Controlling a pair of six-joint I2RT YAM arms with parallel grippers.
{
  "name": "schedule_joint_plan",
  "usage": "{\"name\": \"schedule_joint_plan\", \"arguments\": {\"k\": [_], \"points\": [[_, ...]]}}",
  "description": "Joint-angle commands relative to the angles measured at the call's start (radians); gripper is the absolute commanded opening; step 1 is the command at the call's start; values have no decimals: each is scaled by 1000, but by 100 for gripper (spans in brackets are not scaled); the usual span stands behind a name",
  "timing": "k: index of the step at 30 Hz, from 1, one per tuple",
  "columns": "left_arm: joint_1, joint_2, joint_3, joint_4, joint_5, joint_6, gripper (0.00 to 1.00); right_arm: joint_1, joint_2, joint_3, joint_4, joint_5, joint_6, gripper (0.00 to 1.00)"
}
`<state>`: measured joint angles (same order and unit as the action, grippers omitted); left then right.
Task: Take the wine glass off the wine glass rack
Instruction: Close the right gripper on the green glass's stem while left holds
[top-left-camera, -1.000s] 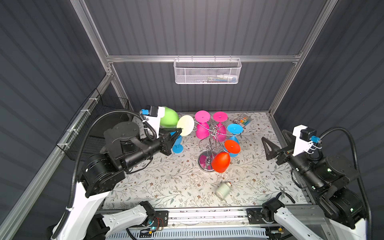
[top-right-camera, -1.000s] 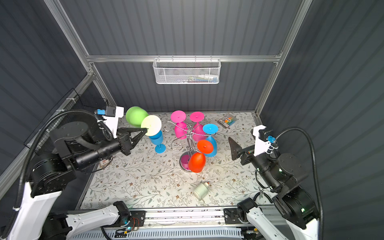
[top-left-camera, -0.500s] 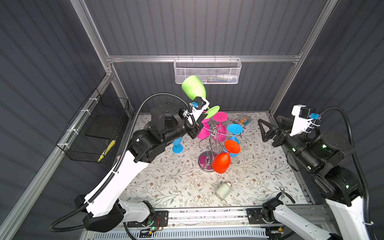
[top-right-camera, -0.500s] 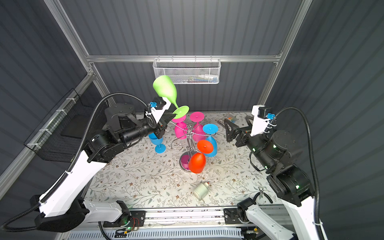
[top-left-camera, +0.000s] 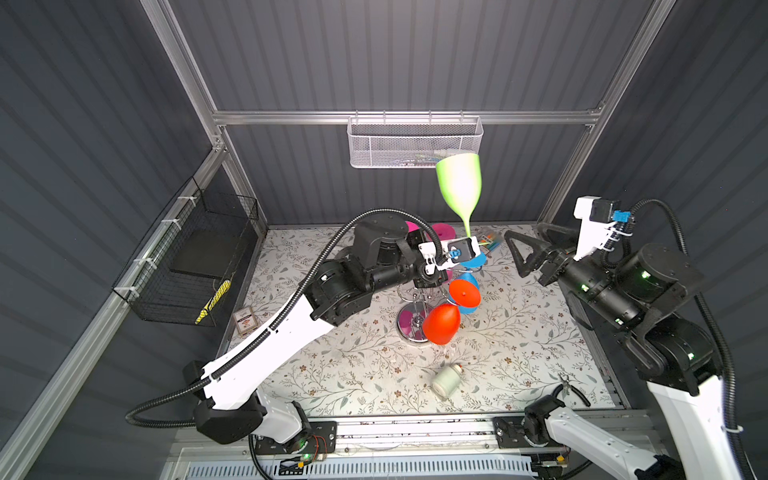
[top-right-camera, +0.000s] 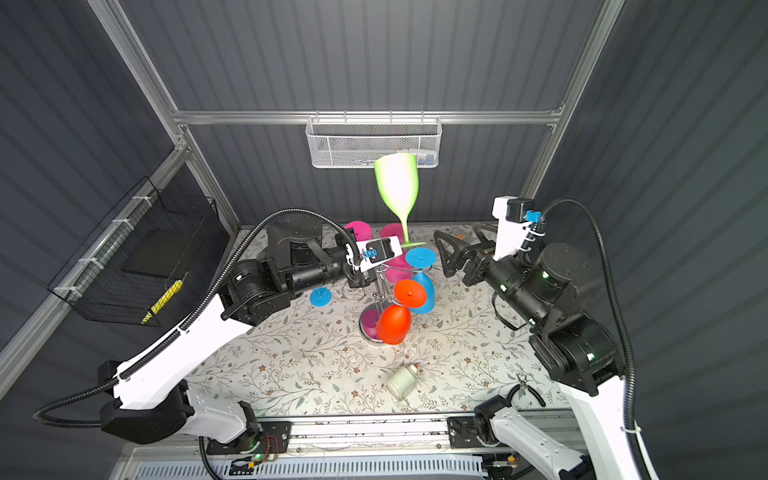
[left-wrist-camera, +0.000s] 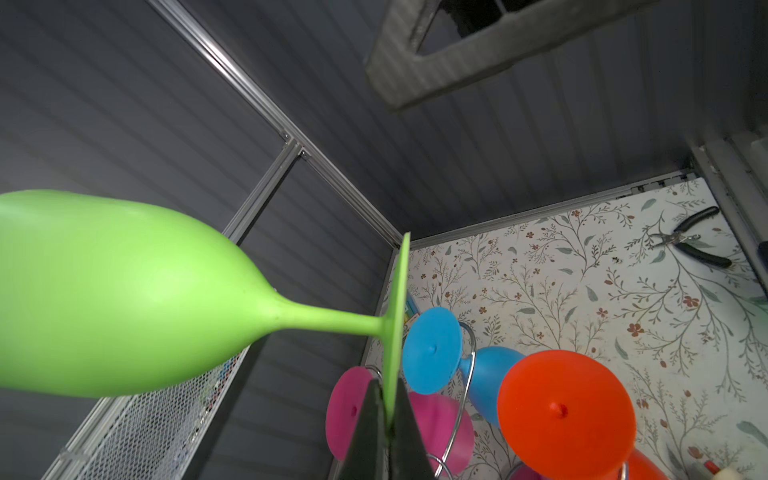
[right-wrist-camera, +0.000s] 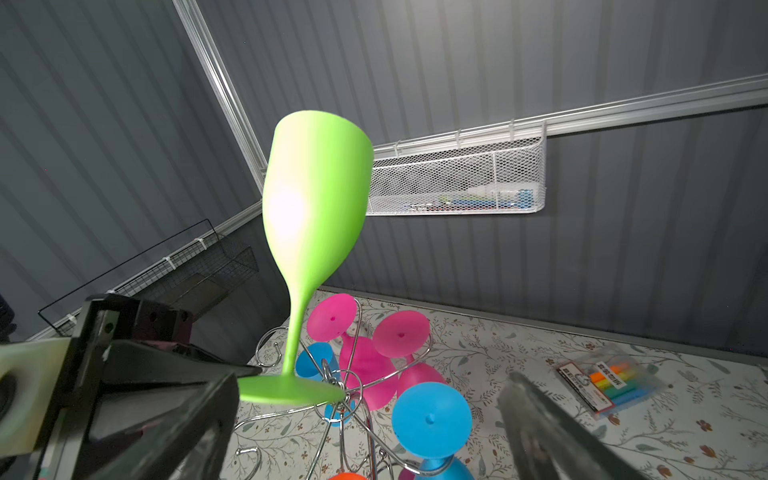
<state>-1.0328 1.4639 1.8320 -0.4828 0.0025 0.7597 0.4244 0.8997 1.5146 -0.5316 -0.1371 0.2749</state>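
Removal looks done: we hold the green wine glass (top-left-camera: 459, 183) upright above the wine glass rack (top-left-camera: 409, 324), its foot clamped in our left gripper (left-wrist-camera: 387, 405). Our right gripper (top-left-camera: 524, 232) gapes empty to the right. Only the handover to our right gripper and setting down are left.

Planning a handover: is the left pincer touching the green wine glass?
Touching. The left wrist view shows the left pincer shut on the foot of the green wine glass, a finger on each face.
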Motion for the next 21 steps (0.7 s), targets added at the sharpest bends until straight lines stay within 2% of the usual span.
{"name": "schedule_joint_plan", "arguments": {"k": [1,7,21], "points": [[-41,21,35,27,-53,149,0,-2,20,38,-38,-68,18,99],[-102,59,45,44,-121,258,0,-3,53,63,-103,-120,25,97],[-181,48,-28,175,-220,395,0,-19,48,38,-156,-132,50,78]]}}
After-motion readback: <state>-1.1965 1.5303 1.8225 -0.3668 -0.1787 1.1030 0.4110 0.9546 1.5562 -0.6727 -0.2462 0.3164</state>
